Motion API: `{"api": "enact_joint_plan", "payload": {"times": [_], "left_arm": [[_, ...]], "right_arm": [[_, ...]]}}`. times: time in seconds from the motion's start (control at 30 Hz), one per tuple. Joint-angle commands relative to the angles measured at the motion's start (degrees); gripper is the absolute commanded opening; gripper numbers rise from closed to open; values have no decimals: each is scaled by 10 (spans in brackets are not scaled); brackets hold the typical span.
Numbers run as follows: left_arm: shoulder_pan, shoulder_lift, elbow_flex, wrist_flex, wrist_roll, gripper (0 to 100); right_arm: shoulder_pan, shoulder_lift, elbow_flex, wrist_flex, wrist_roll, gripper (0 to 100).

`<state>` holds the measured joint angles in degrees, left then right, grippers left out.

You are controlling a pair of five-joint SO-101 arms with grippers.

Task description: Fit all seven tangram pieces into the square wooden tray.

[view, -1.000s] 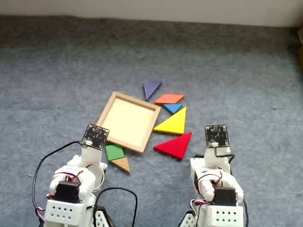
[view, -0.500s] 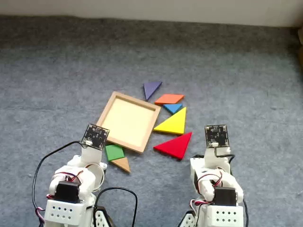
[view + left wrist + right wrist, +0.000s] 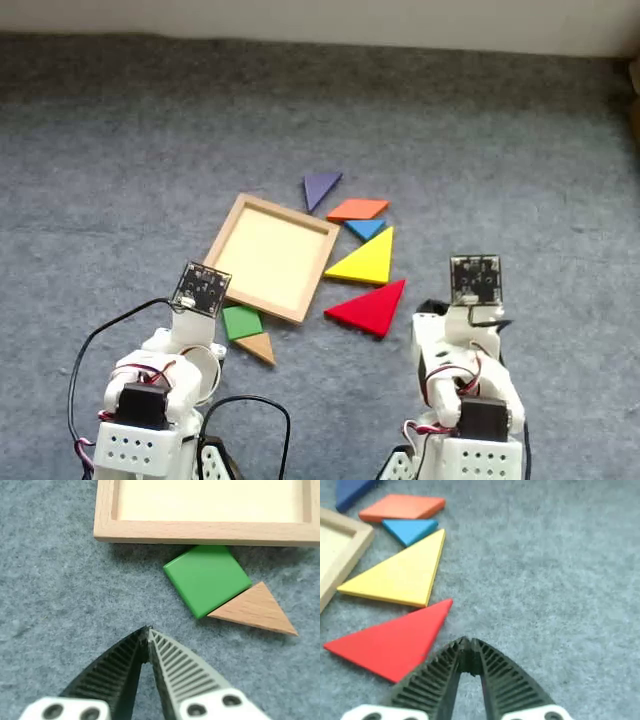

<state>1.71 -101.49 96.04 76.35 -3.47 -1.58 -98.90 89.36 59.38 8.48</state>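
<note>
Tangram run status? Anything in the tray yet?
Done: nothing. The tray is empty.
In hand: nothing. The left gripper and right gripper are both shut and hold no piece.
Left: all seven pieces lie outside the tray. The purple triangle, orange parallelogram, blue triangle, yellow triangle and red triangle are along one side. The green square and tan triangle are by another edge.

Seemingly seven pieces (image 3: 365, 260), one tray (image 3: 288, 213), two arms (image 3: 165, 385)

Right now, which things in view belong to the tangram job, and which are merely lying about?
Job: square wooden tray; purple triangle; orange parallelogram; blue triangle; yellow triangle; red triangle; green square; plain wooden triangle.
Lying about: grey carpet; black cable.
</note>
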Motion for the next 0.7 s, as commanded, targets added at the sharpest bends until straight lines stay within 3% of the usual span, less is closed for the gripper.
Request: {"api": "enact_joint_plan", "payload": {"times": [0.0, 0.3, 0.67], "left_arm": [[-7, -17, 12, 4, -4, 7], [-7, -17, 12, 4, -4, 7], [-7, -17, 12, 4, -4, 7]], "right_arm": [[8, 93, -131, -13, -32, 5], [-44, 463, -368, -20, -64, 5], [-65, 806, -435, -245, -61, 5]]}}
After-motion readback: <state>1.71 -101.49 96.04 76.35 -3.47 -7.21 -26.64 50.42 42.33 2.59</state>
